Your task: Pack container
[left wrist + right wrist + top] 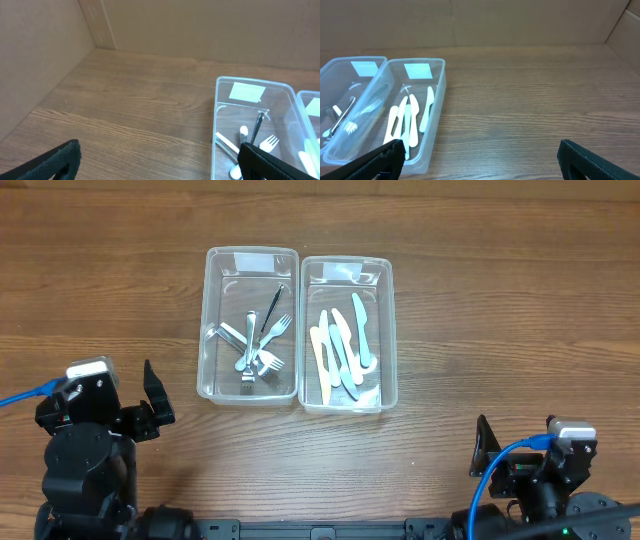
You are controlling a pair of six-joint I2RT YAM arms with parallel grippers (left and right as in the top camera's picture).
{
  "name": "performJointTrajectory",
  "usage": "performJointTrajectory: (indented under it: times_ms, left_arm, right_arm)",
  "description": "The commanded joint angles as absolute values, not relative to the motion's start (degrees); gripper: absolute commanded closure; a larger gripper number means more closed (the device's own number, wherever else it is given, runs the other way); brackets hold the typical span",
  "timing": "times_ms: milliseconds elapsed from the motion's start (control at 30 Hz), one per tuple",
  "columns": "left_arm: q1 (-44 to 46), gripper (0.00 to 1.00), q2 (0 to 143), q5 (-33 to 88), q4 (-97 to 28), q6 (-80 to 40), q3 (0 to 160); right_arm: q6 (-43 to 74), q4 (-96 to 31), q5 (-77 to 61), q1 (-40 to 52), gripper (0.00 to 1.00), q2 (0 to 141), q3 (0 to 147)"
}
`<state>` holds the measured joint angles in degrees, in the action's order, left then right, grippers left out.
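Two clear plastic containers stand side by side at the table's middle. The left container (209, 320) holds several pale forks and a thin dark item; it also shows in the left wrist view (218, 125). The right container (389, 330) holds several pale plastic knives (345, 345), also seen in the right wrist view (410, 120). My left gripper (160, 162) is open and empty, near the front left, left of the containers. My right gripper (480, 157) is open and empty at the front right, apart from the containers.
Brown cardboard walls (45, 50) enclose the wooden table at the left and back. Bare wood (480, 300) lies right of the containers. White labels (254, 262) are stuck on the far ends of both containers.
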<state>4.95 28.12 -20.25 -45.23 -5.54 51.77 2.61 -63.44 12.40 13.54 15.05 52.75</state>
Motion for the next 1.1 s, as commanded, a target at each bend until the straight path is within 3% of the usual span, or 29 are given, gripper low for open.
performJointTrajectory:
  times_ms: [0, 900, 1067]
  left_arm:
    - [5.32, 0.00, 27.35, -19.88, -45.43, -1.93, 51.48]
    - [5.32, 0.00, 27.33, -19.86, -59.57, -1.28, 51.46]
    - [5.32, 0.00, 27.33, -19.86, -59.86, -1.28, 51.46]
  right_arm:
    - [3.22, -62.76, 13.47, 13.82, 0.00, 14.90, 52.34]
    - [3.20, -65.47, 13.47, 13.72, 0.00, 14.74, 52.34]
    - [3.14, -64.51, 8.08, 9.47, 0.00, 8.58, 50.37]
